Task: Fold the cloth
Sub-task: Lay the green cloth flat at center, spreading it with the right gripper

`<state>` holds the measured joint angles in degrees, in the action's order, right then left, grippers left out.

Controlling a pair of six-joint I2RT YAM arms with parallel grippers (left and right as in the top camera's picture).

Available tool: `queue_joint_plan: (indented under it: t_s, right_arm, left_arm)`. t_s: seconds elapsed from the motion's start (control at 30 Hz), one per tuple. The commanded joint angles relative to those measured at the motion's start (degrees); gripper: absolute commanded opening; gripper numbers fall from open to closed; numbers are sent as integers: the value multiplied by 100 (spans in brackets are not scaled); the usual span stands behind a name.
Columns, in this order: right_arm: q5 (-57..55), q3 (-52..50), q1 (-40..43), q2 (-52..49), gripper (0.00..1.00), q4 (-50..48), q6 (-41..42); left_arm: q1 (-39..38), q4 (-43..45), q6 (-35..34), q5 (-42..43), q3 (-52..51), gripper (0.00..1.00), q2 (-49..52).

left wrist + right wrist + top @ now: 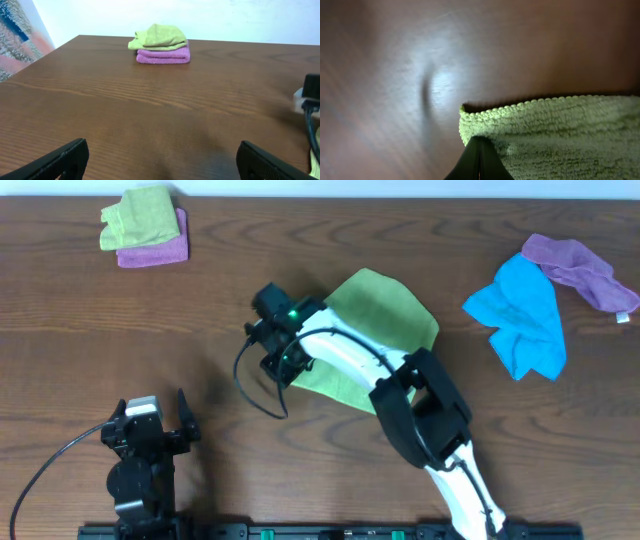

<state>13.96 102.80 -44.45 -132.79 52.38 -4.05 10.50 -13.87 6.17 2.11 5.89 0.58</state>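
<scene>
The left gripper sits at the table's 7 o'clock with its jaws spread wide and empty, well apart from any cloth. The folded lime-green cloth on a folded purple one at 11 o'clock is not its concern.

The right gripper is much the nearer. Its jaws are pinched tight on the beaded hem of the lime-green, roughly square microfibre towel, at that towel's 9 o'clock side.

The towel lies mid-table, partly under the right arm. From the pinch it spreads away toward 2 to 3 o'clock, its long axis running from about 8 to 2 o'clock. A fold would likely carry the held edge that way.
</scene>
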Motion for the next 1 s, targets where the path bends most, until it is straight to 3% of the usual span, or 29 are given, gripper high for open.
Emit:
queue_joint_plan:
  t_s: [0.0,0.37,0.6,0.8,0.97]
  right_arm:
    - [4,-92,-297,-136,1,111,-142]
    - [-133,-87,-800,-136,2,898,-997]
    - [-374,76,-782,-79,1,1045,-984]
    - [-1353,1180,-595,280,2,1158,-715]
    - [-1475,2319,-396,664,1,1711,-713]
  left_arm:
    - [39,-61,-20,-81,-151,95,-35]
    - [39,-61,-20,-81,-151,96,-37]
    - [39,-61,-20,-81,-151,95,-35]
    - [39,-61,-20,-81,-151,95,-35]
    - [39,-61,-20,-81,-151,95,-35]
